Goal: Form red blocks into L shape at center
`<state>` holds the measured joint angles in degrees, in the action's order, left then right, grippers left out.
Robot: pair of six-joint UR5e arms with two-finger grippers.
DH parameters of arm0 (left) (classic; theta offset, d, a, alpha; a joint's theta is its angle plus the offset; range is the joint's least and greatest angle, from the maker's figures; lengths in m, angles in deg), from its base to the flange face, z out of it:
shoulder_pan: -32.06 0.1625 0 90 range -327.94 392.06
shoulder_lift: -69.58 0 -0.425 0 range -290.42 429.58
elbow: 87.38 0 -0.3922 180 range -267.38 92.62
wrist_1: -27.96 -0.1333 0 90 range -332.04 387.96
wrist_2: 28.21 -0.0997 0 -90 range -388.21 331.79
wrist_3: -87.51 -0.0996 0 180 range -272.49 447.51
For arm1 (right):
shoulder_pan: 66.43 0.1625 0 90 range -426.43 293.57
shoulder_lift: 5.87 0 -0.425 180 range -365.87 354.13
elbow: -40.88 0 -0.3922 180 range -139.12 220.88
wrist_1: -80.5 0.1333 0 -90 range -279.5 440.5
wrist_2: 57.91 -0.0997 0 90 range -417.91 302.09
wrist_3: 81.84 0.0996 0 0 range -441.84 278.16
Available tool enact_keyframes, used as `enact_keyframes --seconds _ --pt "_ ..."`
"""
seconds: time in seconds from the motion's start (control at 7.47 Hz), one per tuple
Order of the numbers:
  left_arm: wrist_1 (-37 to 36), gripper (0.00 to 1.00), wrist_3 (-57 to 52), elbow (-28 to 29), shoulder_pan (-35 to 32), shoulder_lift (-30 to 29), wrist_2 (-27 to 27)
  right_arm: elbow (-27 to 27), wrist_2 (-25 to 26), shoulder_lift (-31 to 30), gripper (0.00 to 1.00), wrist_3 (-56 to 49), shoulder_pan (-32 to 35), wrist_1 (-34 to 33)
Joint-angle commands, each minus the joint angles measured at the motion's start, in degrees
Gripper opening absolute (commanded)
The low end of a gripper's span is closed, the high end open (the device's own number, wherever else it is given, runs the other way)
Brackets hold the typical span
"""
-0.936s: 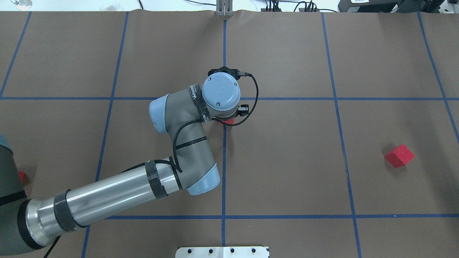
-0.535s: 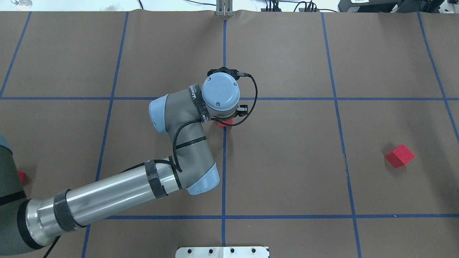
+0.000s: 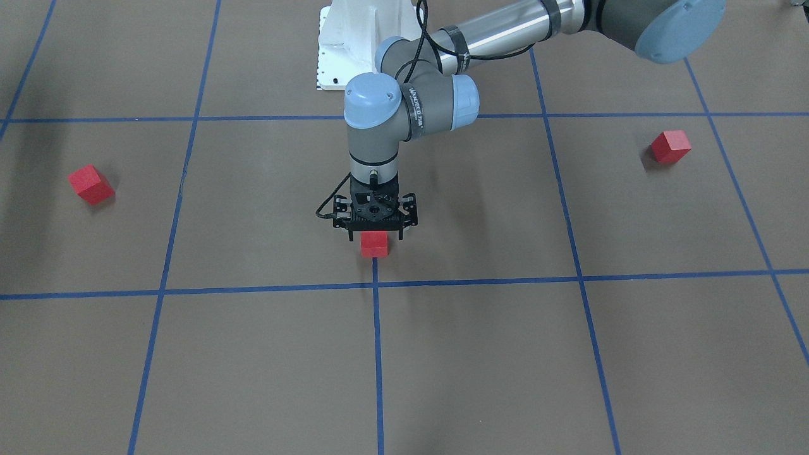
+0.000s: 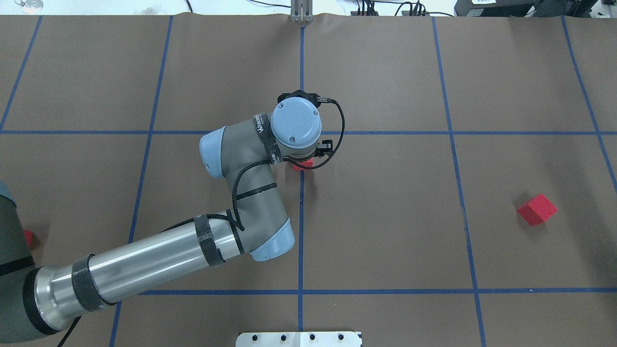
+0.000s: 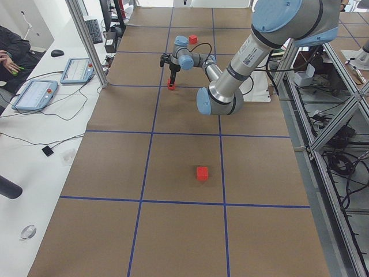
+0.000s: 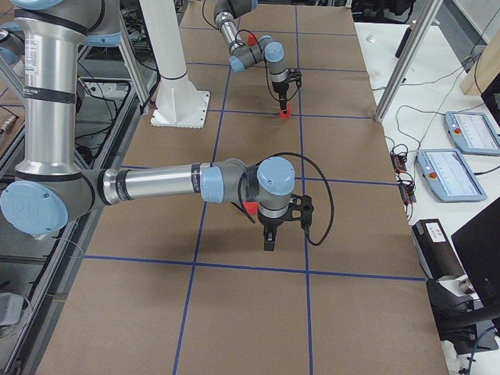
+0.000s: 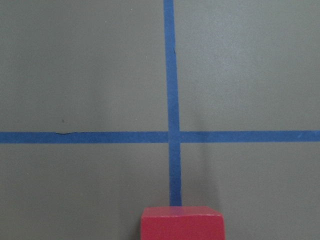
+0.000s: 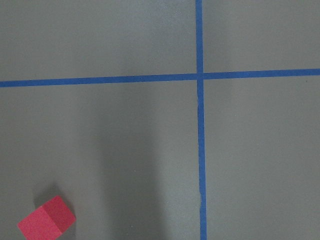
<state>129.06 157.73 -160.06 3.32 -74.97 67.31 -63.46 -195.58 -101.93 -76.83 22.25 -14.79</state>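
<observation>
One red block [image 3: 373, 244] rests on the brown surface on the blue line, just on the robot's side of the center [image 3: 375, 282]. My left gripper [image 3: 374, 239] points straight down over it. Its fingers stand wider than the block, so it looks open. In the left wrist view the block [image 7: 181, 223] lies just below the crossing [image 7: 173, 136]. A second red block [image 4: 537, 209] lies far right, a third [image 3: 670, 146] on my left side. My right gripper [image 6: 268, 241] hangs beside a block [image 6: 250, 209]. It is open.
The white base plate [image 4: 299, 339] sits at the table's near edge. A side desk with tablets [image 5: 34, 95] and a person's hand [image 5: 8, 57] lies beyond the far edge, past a metal post [image 5: 86, 43]. Blue tape lines grid the brown surface [image 4: 385, 217].
My left wrist has crept slightly to the left in the overhead view. A little more of the red block shows beneath it. The far-right block has not moved.
</observation>
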Motion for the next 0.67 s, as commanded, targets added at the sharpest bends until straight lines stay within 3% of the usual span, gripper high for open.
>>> enact_keyframes --seconds 0.0,0.13,0.4,0.54 --pt "-0.02 0.99 0.09 -0.53 -0.53 -0.12 0.10 -2.08 -0.05 0.00 0.99 0.00 0.00 -0.07" --pt "-0.02 0.99 0.09 -1.14 -0.79 -0.13 0.10 -4.10 -0.05 0.09 0.99 0.00 -0.08 0.01" --pt "-0.02 0.99 0.09 -3.42 -1.58 -0.04 0.36 -4.29 0.04 7.61 0.99 0.17 -1.14 1.69" --pt "-0.02 0.99 0.09 -4.22 -3.24 0.05 3.76 -1.86 -2.75 5.82 0.99 0.44 -2.97 2.29"
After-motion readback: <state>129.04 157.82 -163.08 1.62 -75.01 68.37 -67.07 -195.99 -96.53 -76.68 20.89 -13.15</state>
